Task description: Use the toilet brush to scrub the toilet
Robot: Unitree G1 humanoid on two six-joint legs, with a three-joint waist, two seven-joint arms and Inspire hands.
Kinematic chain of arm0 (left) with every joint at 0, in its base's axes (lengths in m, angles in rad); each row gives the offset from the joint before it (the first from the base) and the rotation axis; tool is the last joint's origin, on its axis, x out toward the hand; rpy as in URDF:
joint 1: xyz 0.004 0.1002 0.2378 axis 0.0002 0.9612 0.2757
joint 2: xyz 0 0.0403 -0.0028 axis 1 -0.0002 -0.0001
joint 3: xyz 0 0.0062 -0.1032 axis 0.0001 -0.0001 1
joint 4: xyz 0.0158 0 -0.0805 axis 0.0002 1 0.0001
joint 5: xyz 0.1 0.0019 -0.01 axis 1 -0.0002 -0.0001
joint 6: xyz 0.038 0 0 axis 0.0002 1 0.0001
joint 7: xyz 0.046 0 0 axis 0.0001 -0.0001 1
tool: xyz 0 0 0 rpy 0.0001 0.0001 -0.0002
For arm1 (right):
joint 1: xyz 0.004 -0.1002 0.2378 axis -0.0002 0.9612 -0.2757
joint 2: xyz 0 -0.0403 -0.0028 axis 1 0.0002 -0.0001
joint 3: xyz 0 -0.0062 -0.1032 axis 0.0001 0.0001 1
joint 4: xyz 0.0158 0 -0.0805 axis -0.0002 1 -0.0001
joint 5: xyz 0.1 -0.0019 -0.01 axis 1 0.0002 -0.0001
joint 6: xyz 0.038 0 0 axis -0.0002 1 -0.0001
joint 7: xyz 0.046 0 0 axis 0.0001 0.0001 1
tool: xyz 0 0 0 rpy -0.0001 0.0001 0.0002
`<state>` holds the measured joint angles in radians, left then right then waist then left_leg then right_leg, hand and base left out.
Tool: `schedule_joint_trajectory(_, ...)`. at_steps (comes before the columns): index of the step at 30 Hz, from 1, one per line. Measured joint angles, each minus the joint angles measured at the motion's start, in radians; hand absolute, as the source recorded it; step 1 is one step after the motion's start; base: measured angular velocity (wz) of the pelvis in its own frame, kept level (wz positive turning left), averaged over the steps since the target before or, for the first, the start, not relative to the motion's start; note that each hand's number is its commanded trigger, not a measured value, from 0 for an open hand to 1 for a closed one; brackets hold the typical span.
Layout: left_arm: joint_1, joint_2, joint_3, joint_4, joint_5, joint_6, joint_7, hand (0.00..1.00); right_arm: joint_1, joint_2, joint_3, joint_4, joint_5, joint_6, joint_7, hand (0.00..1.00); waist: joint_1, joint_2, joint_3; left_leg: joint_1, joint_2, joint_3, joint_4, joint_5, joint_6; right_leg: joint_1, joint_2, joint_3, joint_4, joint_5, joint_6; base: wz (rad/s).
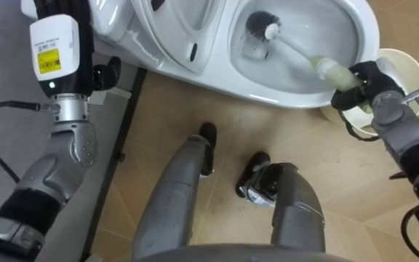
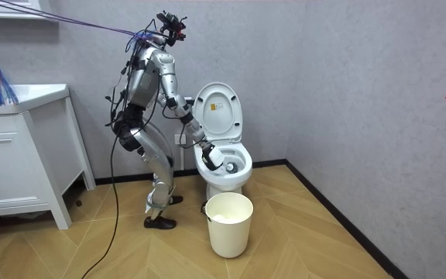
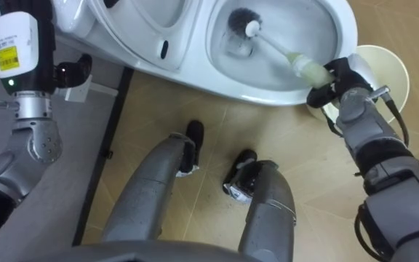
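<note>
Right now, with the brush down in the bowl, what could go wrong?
The right hand grips the brush near the handle's end, so hard scrubbing might twist it loose or flick water over the rim of the bowl. The bin stands right beside that hand, and a wide stroke could knock it. The robot also leans over the bowl with bent knees, so a strong push might upset its balance.
</note>
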<state>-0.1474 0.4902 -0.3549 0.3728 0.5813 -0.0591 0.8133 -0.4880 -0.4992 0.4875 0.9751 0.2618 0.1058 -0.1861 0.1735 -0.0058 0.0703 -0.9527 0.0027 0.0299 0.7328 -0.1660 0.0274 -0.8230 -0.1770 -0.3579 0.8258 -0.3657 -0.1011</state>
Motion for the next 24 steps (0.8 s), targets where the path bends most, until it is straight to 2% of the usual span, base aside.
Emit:
schedule_joint_trajectory(3,-0.007,-0.001,0.0,0.0,-0.002,0.011,-0.002,0.0,0.0,0.005,0.0,0.021,0.167,0.002,0.001,1.0,-0.004,0.0,-0.0001,0.0,0.0,0.0,0.004,0.001,0.002,0.0,-0.001,0.0,0.005,0.0,0.0,0.0)
schedule_joint_trajectory(7,-0.011,-0.004,0.009,0.001,0.023,0.017,-0.01,0.0,0.001,0.006,-0.012,0.033,0.182,0.004,0.025,1.0,-0.021,0.002,-0.0013,0.003,-0.009,-0.001,-0.013,0.007,0.009,0.0,-0.014,-0.007,0.01,-0.001,-0.001,0.06)
schedule_joint_trajectory(11,-0.008,-0.01,0.017,0.003,0.047,0.026,-0.011,0.0,0.001,0.021,-0.076,0.032,-0.08,-0.002,0.024,1.0,-0.027,0.006,-0.0027,0.004,-0.014,-0.002,-0.008,0.01,0.015,0.005,-0.017,-0.008,0.01,0.004,0.008,0.04)
schedule_joint_trajectory(14,-0.005,-0.012,0.016,0.005,0.062,0.036,-0.022,0.0,0.001,0.021,-0.075,0.026,-0.266,-0.017,0.01,1.0,-0.017,0.008,-0.0042,0.007,-0.014,-0.006,-0.007,0.009,0.018,0.004,-0.013,0.001,0.008,0.007,0.013,-0.07)
schedule_joint_trajectory(17,-0.014,-0.029,0.009,0.015,0.058,0.038,-0.05,0.0,0.003,0.023,-0.047,0.025,-0.411,-0.022,0.003,1.0,-0.001,0.016,-0.0045,0.024,-0.015,-0.003,-0.009,0.008,0.018,0.021,-0.013,0.001,0.005,0.007,0.014,-0.01)
schedule_joint_trajectory(20,-0.013,-0.043,-0.002,0.044,0.055,0.039,-0.081,0.0,0.027,0.023,-0.029,0.008,-0.541,-0.015,0.004,1.0,0.01,0.038,-0.0145,0.048,-0.013,-0.002,-0.014,0.006,0.019,0.047,-0.011,-0.002,-0.006,0.006,0.016,0.0)
schedule_joint_trajectory(24,-0.004,-0.049,-0.002,0.079,0.055,0.039,-0.123,0.0,0.081,0.022,-0.02,-0.009,-0.665,-0.003,0.031,1.0,0.023,0.045,-0.0178,0.11,-0.015,0.019,-0.051,0.006,0.018,0.094,-0.008,0.011,-0.032,0.007,0.016,-0.1)
